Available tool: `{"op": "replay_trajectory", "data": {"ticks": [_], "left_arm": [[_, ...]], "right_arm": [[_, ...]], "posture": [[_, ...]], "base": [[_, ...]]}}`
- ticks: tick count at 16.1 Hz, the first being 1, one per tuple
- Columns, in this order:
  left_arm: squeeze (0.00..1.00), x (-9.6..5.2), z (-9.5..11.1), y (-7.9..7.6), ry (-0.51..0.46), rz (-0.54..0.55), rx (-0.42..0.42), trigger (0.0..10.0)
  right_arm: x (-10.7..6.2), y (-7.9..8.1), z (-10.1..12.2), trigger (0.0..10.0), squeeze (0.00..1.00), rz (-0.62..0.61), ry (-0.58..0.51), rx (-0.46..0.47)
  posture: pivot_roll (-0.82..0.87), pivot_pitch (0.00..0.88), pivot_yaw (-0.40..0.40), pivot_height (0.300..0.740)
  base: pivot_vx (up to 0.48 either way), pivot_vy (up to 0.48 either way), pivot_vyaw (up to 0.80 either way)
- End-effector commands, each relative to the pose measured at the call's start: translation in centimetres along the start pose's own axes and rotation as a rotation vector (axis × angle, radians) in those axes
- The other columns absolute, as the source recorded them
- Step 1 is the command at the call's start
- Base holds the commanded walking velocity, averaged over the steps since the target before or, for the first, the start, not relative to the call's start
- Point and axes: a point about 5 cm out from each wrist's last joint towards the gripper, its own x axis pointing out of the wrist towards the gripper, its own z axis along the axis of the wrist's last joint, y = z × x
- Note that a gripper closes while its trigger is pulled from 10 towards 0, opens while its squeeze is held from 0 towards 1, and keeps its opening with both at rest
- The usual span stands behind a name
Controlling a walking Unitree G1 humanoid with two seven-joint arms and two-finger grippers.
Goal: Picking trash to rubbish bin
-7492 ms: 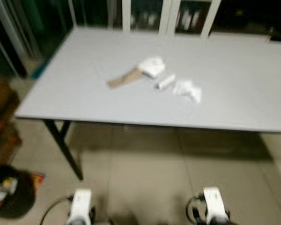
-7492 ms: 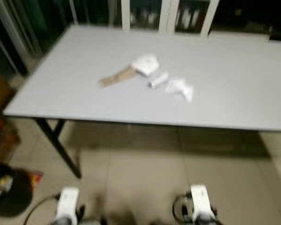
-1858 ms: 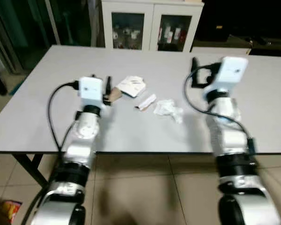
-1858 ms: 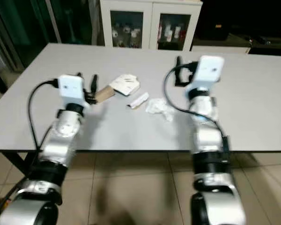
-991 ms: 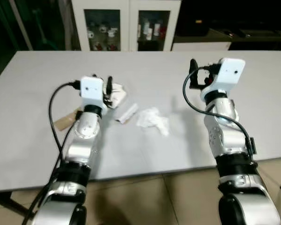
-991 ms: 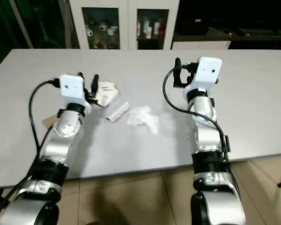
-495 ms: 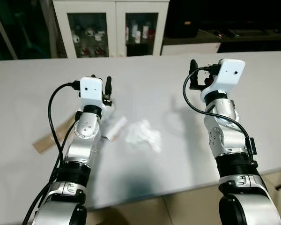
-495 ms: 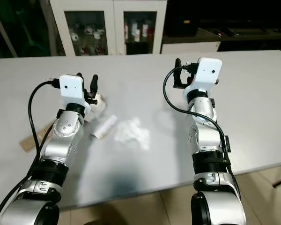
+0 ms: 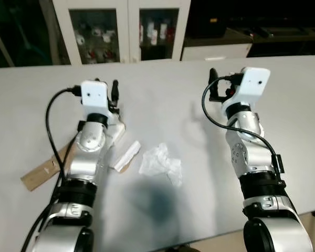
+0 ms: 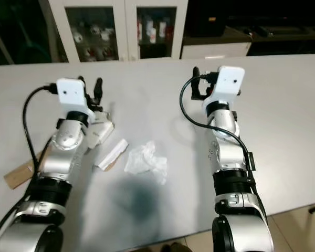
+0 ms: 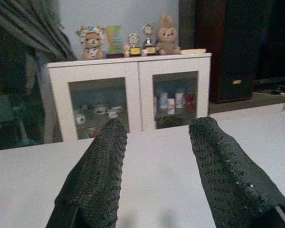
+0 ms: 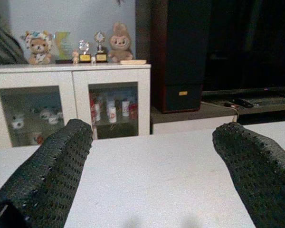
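grey table [image 9: 163, 210] | white glass-door cabinet [image 9: 121, 31] behind | tissue [image 9: 160, 163] mid-table

White glass-door cabinet [image 9: 123, 29] behind table [image 9: 163, 79]

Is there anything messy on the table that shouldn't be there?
Yes. Trash lies loose on the table: a crumpled tissue, a small paper roll, a white packet under the left arm, and a cardboard strip partly under the same arm.
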Motion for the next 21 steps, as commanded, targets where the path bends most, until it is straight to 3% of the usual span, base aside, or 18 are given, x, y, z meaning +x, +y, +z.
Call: {"op": "replay_trajectory", "data": {"ticks": [1,2,3,4,12,16,18,19,21], "left_arm": [[0.00,-0.1,0.2,0.9,0.010,0.034,0.004,10.0],[0.00,-0.1,0.2,1.2,0.017,0.039,0.021,10.0],[0.90,0.0,0.3,1.4,0.017,0.039,0.029,10.0],[1.00,0.0,0.4,1.6,0.018,0.037,0.020,10.0],[1.00,-0.6,0.0,2.8,0.088,0.016,0.111,10.0],[1.00,-1.4,0.1,5.5,0.141,-0.031,0.224,10.0],[1.00,-2.5,-0.4,7.0,0.242,-0.162,0.250,10.0],[0.00,-3.2,-0.8,7.5,0.284,-0.224,0.244,10.0],[0.00,-4.1,-1.8,8.7,0.367,-0.263,0.256,10.0]], "right_arm": [[0.1,0.4,0.1,10.0,0.00,0.012,-0.006,0.005],[0.1,0.5,0.0,10.0,0.00,0.014,-0.003,0.005],[0.1,0.6,0.0,10.0,0.00,0.016,-0.001,0.006],[0.1,0.6,0.0,10.0,0.00,0.016,0.000,0.006],[-0.1,0.7,-0.3,10.0,0.00,0.025,0.012,0.008],[-0.2,0.9,-0.6,10.0,0.00,0.035,0.023,0.007],[-0.2,1.3,-0.8,10.0,0.00,0.051,0.029,0.008],[-0.2,1.5,-0.9,10.0,0.00,0.057,0.031,0.010],[-0.1,1.8,-1.0,10.0,0.00,0.065,0.036,0.008]], "posture": [[0.02,0.060,-0.062,0.740],[0.02,0.061,-0.063,0.740],[0.02,0.061,-0.063,0.740],[0.02,0.061,-0.063,0.740],[0.02,0.061,-0.056,0.740],[0.04,0.043,-0.050,0.740],[0.05,0.027,-0.048,0.740],[0.05,0.022,-0.047,0.740],[0.05,0.032,-0.052,0.740]], "base": [[0.000,0.000,0.00],[0.000,0.000,0.00],[0.000,0.000,0.00],[0.000,0.000,0.00],[0.000,0.000,0.00],[0.000,0.000,0.00],[0.000,0.000,0.00],[0.000,0.000,0.00],[0.000,0.000,0.00]]}}
